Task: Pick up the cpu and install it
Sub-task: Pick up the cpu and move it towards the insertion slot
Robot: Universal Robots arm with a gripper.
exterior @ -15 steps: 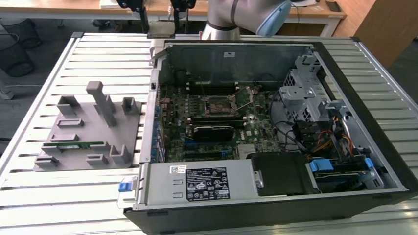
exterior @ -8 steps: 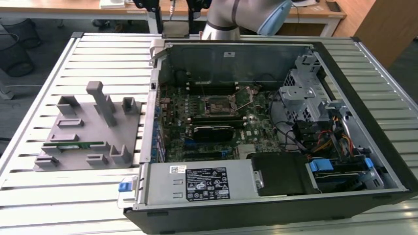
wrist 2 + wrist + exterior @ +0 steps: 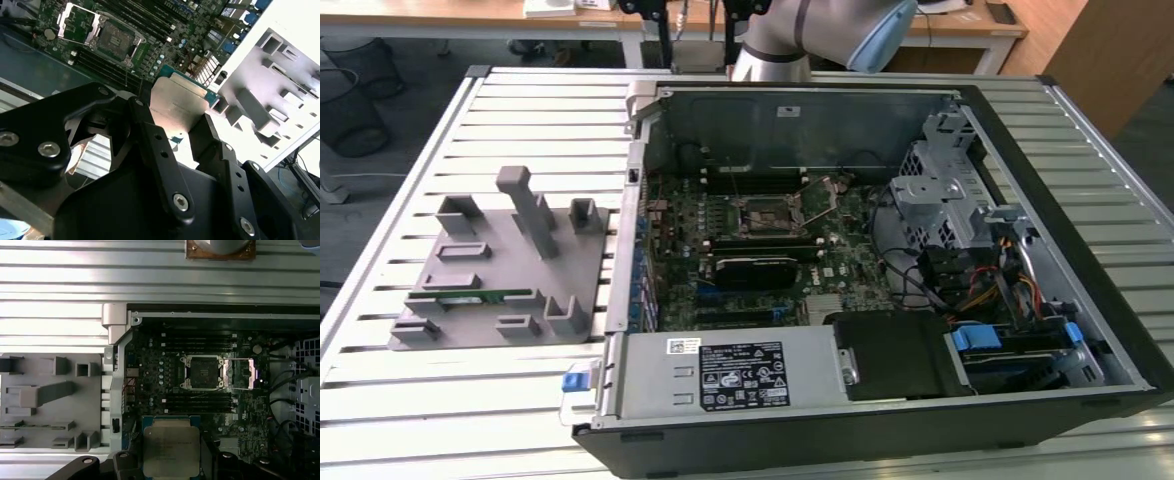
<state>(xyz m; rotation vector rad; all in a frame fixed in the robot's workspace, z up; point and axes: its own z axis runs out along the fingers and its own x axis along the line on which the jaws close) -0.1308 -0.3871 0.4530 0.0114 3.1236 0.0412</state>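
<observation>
Pincer (image 3: 172, 466) clamped on the cpu (image 3: 171, 442), holding it over the open computer case (image 3: 1121, 330), well apart from the bare motherboard socket (image 3: 202, 372): mid-carry, I'd say, and seating it there calls for square alignment.

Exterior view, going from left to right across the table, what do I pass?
Grey holder → CPU socket → metal drive cage.
</observation>
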